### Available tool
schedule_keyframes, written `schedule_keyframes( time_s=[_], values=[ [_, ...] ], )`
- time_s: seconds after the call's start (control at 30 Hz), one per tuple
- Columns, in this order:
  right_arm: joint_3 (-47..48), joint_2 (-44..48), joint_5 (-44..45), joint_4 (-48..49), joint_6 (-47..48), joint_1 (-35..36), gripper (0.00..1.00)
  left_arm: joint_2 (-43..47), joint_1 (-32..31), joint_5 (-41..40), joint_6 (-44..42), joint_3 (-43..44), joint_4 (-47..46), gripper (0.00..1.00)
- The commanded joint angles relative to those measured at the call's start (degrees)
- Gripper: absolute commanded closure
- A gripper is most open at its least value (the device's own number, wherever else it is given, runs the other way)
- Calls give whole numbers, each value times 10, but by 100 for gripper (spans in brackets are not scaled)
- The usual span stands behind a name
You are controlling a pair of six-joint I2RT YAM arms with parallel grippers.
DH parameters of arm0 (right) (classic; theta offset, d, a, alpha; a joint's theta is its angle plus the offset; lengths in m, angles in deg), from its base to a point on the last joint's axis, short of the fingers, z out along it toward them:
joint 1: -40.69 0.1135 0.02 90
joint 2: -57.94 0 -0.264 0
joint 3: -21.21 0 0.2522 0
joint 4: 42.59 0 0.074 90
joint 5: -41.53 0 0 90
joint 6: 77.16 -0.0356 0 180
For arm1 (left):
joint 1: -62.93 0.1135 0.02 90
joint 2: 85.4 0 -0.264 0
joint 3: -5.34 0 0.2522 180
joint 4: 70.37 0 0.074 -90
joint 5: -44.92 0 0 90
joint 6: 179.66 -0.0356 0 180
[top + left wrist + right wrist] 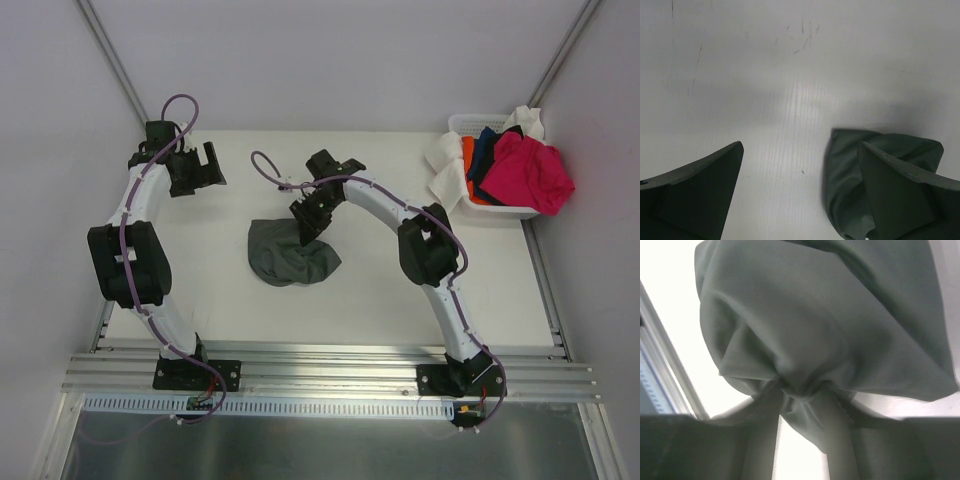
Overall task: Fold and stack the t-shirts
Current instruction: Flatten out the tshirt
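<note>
Top external view: the right gripper (305,228) pinches a bunch of the crumpled charcoal t-shirt (285,262) lying directly beneath it at the middle of the table (400,290), while the left gripper (205,168), farther off toward the far-left corner, hangs wide open and empty.

White basket (462,124) far right, pale table (380,300), metal rails (330,365)

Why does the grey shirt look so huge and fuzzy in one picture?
Right wrist view: the shirt sits right at the lens, so it fills the frame and looks soft; the table behind glares white. Left wrist view: the near fingers are dark and sharp. Top view: even light.
</note>
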Motion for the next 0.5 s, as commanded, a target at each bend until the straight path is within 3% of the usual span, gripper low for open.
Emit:
schedule_keyframes(
  time_s=[0.0,0.07,0.47],
  values=[
    [-2,13,-9,-4,9,2,81,12,6,-1,-2,5,6,1],
    [-3,18,9,1,9,3,100,11,5,0,-1,5,5,1],
    [70,129,169,23,65,-49,99,-3,5,1,5,18,2,1]
  ],
)
